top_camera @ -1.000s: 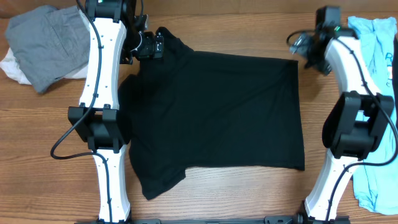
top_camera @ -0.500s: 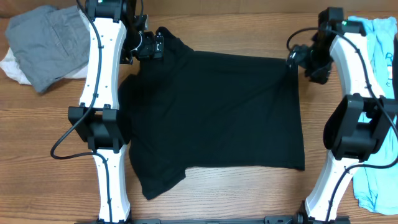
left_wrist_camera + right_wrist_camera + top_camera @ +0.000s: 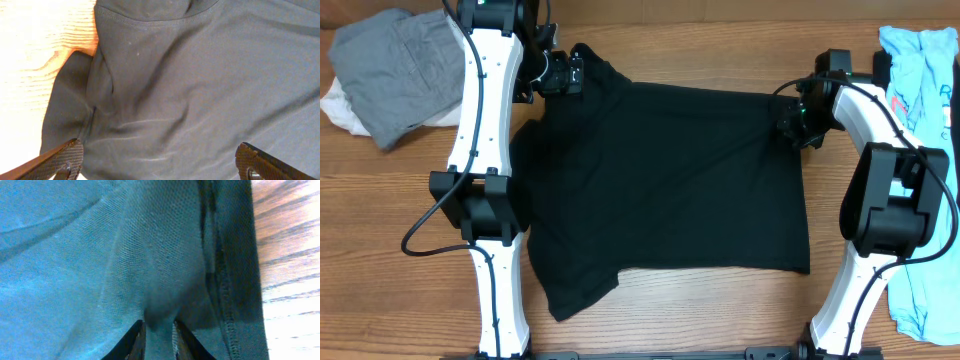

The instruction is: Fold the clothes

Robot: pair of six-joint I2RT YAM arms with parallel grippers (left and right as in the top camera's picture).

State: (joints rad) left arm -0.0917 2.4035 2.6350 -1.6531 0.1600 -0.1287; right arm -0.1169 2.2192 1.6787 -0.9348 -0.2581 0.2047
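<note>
A black short-sleeved T-shirt (image 3: 670,180) lies spread flat on the wooden table (image 3: 660,320), collar toward the upper left. My left gripper (image 3: 570,72) hovers over the collar and shoulder area. In the left wrist view it is open (image 3: 159,155), with its fingers (image 3: 67,155) wide apart above the dark fabric (image 3: 190,85). My right gripper (image 3: 790,122) sits on the shirt's upper right corner, beside the hem. The right wrist view shows it (image 3: 159,330) nearly shut, still closing on a raised ridge of the shirt's fabric (image 3: 125,255), with the stitched hem (image 3: 227,295) just to the right.
A grey garment (image 3: 395,65) lies on a white piece (image 3: 340,108) at the back left. At the right edge a light-blue shirt (image 3: 920,60) with red print runs down past the right arm. Bare wood shows in front of the T-shirt.
My right gripper has moved down and left from beside the shirt onto its upper right corner and is closing on the fabric. The left arm has not moved.
</note>
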